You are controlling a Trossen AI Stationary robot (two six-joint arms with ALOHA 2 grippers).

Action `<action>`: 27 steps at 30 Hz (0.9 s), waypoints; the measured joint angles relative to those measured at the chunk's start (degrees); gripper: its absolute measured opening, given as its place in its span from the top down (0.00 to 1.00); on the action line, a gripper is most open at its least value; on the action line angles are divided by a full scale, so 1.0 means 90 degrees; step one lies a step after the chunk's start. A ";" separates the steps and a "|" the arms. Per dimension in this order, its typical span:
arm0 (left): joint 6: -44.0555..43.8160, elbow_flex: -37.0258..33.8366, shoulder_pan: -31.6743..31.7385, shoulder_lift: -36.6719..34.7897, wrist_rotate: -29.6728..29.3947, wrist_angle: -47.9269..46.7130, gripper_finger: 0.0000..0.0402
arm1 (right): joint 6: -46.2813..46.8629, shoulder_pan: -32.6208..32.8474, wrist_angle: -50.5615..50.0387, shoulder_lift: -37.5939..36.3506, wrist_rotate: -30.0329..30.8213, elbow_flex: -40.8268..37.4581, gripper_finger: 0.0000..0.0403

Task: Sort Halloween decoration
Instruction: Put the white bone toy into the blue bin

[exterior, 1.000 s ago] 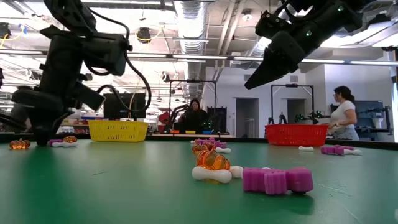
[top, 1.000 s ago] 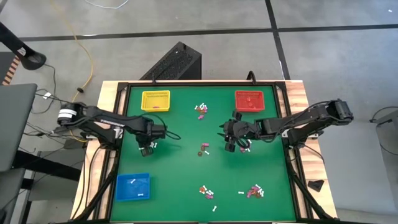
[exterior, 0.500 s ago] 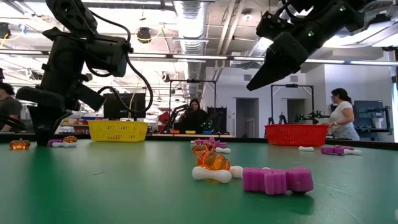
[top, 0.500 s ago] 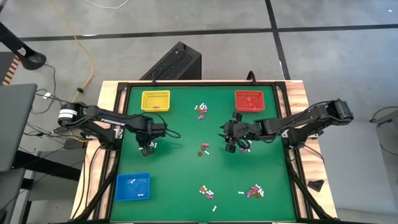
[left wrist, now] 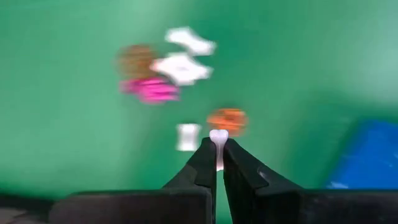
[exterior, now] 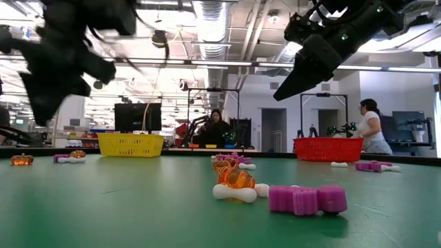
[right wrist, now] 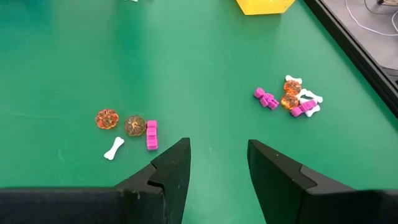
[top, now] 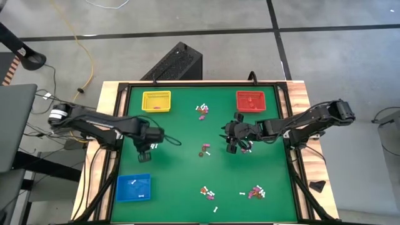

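1. The left arm reaches in from the table's point(top: 187, 187) left edge, bent at the elbow, its wrist over the left-middle of the table.
2. The left gripper point(top: 149, 150) hangs above the table surface, fingers point(left wrist: 205, 163) pressed together, a small white bone point(left wrist: 217, 139) pinched at their tips.
3. The right arm comes in from the table's right edge, stretched low toward the table's centre.
4. The right gripper point(top: 232, 147) hovers above the table's centre-right, fingers point(right wrist: 171, 165) spread apart and holding nothing.
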 joint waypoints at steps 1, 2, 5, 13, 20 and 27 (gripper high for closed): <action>-0.0200 0.0000 -0.0229 -0.0175 0.0158 0.0051 1.00 | 0.0013 0.0000 -0.0018 0.0000 0.0000 0.0000 0.53; -0.0432 0.0000 -0.0460 -0.0330 0.0278 0.0117 1.00 | 0.0018 0.0000 -0.0040 0.0000 -0.0006 0.0000 0.53; -0.1243 0.0000 -0.1271 -0.0817 0.0375 0.0506 1.00 | 0.0079 0.0019 -0.0115 0.0000 -0.0131 0.0000 0.53; -0.3345 0.0007 -0.3306 -0.1359 -0.0314 0.1981 1.00 | 0.0129 0.0231 -0.0182 0.0000 -0.0129 0.0000 0.53; -0.4154 0.0010 -0.4216 -0.0769 -0.0642 0.2177 0.97 | 0.0117 0.0243 -0.0155 0.0000 -0.0121 0.0000 0.53; -0.4292 0.0010 -0.4321 -0.0076 -0.0752 0.2180 0.91 | 0.0118 0.0245 0.0198 0.0000 -0.0121 0.0000 0.53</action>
